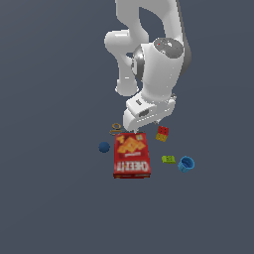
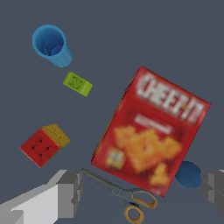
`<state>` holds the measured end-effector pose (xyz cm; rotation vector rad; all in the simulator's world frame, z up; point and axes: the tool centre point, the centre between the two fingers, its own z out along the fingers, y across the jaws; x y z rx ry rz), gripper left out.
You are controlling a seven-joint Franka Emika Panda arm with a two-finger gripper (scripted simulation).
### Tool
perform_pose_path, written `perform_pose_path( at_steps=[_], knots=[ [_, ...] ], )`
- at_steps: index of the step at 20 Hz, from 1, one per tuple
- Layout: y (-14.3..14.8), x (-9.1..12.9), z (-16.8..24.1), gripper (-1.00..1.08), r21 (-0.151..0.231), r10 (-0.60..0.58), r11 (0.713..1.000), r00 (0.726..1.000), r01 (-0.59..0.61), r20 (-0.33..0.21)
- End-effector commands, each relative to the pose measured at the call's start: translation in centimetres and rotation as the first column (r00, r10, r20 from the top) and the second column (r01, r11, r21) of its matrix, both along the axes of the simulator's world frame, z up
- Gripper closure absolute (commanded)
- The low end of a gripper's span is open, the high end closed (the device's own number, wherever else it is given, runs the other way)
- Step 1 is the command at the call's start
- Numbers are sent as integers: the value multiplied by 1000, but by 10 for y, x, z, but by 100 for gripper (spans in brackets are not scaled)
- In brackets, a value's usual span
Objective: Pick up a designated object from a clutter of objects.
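1. The gripper (image 2: pixel 140 192) hangs with jaws spread wide, holding nothing, over the orange-handled scissors (image 2: pixel 124 197).
2. The small red, green and yellow puzzle cube (image 1: pixel 162 133) sits apart on the worktop (image 1: pixel 49 198), near the big red cracker box (image 1: pixel 131 156).

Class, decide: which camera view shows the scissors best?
The wrist view. There the scissors lie in full sight beside the cracker box, grey blades and orange handle loops plain. In the exterior view they are only a tiny brownish ringed shape beyond the box, next to the gripper.
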<state>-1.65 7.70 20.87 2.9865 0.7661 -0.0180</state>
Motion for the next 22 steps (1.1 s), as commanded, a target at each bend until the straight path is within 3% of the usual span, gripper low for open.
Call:
perform_pose_path(
  at_steps=[1, 5, 11, 17, 22],
  knots=[
    [20, -10, -24, -92, 0, 121, 993, 993, -121, -5],
    [52, -31, -60, -92, 9, 309, 951, 951, -309, -12],
    [89, -63, -98, -92, 32, 515, 857, 857, -515, -12],
    [110, -85, -119, -92, 52, 627, 778, 779, -626, -6],
    [117, -93, -125, -92, 59, 660, 750, 751, -659, -3]
  ],
)
